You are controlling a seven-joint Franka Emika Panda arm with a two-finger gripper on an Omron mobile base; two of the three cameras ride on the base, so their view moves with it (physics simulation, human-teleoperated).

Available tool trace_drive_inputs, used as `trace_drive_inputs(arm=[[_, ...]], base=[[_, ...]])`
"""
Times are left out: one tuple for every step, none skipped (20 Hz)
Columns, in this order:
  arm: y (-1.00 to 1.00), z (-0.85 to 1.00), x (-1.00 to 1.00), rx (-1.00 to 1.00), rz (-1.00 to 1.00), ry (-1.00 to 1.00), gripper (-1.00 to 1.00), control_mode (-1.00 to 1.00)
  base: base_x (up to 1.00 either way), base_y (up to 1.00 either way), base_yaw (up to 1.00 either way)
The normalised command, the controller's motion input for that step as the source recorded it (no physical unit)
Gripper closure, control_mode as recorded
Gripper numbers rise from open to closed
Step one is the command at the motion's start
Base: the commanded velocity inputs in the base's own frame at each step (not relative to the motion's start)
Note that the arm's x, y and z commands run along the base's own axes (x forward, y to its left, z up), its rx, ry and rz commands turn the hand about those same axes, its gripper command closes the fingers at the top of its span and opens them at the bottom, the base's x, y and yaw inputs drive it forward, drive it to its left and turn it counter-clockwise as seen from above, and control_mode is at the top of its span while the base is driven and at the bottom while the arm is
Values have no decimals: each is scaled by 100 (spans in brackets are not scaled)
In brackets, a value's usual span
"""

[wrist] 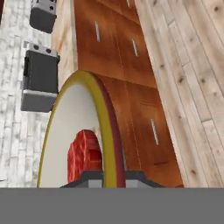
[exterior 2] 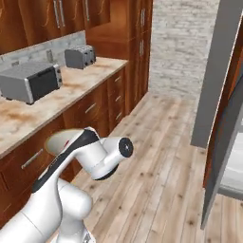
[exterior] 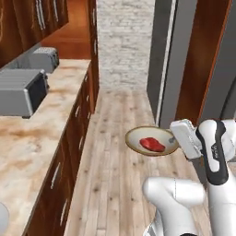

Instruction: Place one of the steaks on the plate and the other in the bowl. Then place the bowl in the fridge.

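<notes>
In the left base view the bowl hangs over the wooden floor, level, with the red steak lying inside, and the gripper pinches its right rim; the grey fridge stands just behind and to the right, its door swung open beside an orange-red wooden panel. To do this carry well, keep the bowl flat so the steak stays put. In the right base view the arm hides most of the bowl, only a pale arc of rim showing beside the counter; the open fridge is well apart to the right with a pale shelf low down, so the swing should go right and clear the door edge before reaching in. In the hand view the fingers are clenched on the bowl's rim, seen edge-on, steak close to the grip; the hold is thin, so slow, smooth motion seems wise.
</notes>
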Motion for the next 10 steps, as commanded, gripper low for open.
trace_drive_inputs(arm=[[0, 0, 0, 0, 0, 0, 100, 100], [0, 0, 0, 0, 0, 0, 100, 100], [0, 0, 0, 0, 0, 0, 100, 100], [0, 0, 0, 0, 0, 0, 100, 100], [0, 0, 0, 0, 0, 0, 100, 100], [0, 0, 0, 0, 0, 0, 100, 100], [0, 0, 0, 0, 0, 0, 100, 100], [0, 0, 0, 0, 0, 0, 100, 100], [0, 0, 0, 0, 0, 0, 100, 100], [0, 0, 0, 0, 0, 0, 100, 100]], base=[[17, -17, -77], [26, -5, -73], [24, 0, -69], [10, 0, -67], [21, 0, -69], [29, 0, -73], [28, 0, -77], [14, 0, -88], [10, 0, -89], [6, 18, -81]])
